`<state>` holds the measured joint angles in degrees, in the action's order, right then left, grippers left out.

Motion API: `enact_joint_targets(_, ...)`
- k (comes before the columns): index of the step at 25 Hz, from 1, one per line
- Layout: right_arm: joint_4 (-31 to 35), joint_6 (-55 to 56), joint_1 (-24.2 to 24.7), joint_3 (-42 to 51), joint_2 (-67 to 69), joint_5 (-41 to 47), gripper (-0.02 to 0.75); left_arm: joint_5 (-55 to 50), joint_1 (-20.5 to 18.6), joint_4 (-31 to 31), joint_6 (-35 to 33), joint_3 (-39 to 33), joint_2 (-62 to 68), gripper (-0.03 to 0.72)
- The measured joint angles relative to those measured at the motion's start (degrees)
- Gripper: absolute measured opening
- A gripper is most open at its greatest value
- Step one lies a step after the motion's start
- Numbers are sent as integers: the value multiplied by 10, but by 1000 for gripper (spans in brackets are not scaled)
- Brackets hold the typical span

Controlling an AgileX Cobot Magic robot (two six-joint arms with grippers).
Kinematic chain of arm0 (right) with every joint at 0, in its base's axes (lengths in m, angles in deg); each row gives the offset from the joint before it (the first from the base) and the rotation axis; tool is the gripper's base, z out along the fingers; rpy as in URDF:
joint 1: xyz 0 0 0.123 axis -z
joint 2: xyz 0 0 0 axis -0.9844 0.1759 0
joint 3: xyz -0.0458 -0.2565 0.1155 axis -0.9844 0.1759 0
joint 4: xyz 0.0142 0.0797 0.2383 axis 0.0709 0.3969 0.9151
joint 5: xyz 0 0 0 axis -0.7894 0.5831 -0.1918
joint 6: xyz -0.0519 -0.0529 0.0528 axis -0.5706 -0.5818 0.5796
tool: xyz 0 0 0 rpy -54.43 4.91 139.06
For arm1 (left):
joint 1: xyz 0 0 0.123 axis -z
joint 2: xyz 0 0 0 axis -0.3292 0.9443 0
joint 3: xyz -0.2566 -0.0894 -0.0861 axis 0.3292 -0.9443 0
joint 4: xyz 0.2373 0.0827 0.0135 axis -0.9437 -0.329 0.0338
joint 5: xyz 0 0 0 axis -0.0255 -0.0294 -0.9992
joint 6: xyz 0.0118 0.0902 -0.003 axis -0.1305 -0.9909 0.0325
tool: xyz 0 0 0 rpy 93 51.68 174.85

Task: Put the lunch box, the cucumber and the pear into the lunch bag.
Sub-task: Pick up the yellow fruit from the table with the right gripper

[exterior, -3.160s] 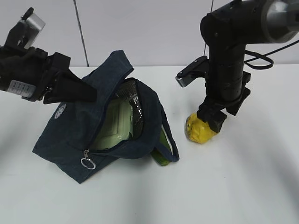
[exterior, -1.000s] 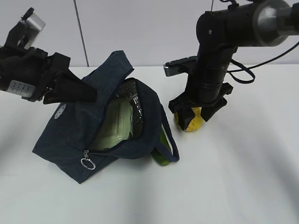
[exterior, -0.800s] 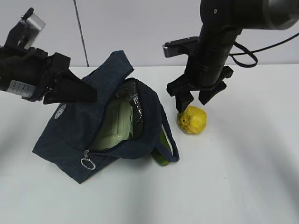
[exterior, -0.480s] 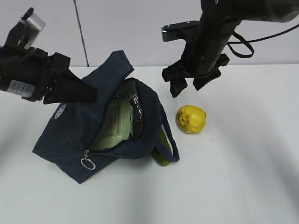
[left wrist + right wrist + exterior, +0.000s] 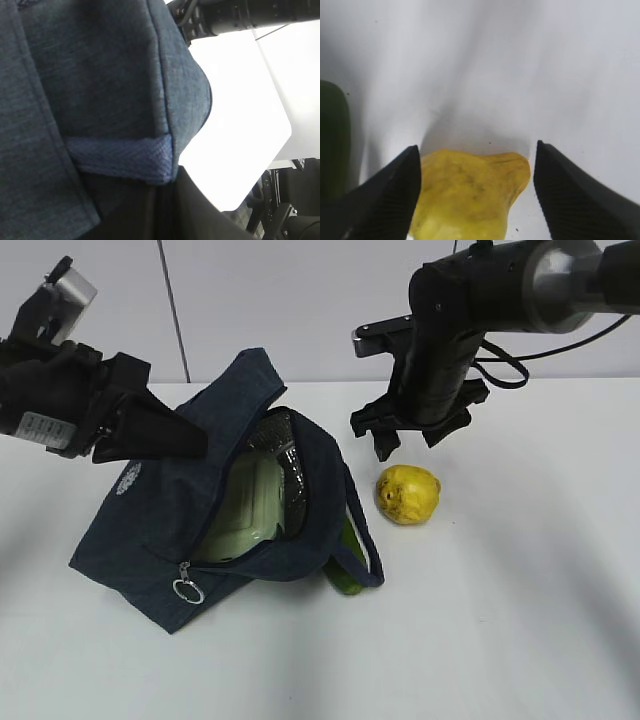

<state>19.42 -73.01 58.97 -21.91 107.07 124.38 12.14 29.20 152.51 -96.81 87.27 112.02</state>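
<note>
Bag [image 5: 160, 540] near left, mouth held up by left gripper [image 5: 165, 435] pinched shut on the fabric, box [image 5: 245, 505] already inside. Cucumber [image 5: 347, 560] tucked beside it. Pear [image 5: 408, 493] loose on the table. Right gripper [image 5: 412, 435] hovering wide open, empty. Best to drop straight down, straddle the pear's fat middle.

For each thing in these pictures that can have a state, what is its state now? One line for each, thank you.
lunch bag: unzipped, mouth held open, lying on the table.
lunch box: inside the bag, lid on.
cucumber: on the table against the bag, mostly hidden.
pear: on the table, not held.
left gripper: shut on the bag's fabric.
right gripper: open, above the pear.
</note>
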Motion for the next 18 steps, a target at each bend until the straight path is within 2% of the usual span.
enact_joint_targets(5, -8, 9, 0, 0, 14, 4, 548, 0, 0, -1, 0, 0, 0, 1)
enact_joint_targets(18, -8, -26, 0, -3, 15, 88, 548, 3, 0, -1, 0, 0, 0, 1)
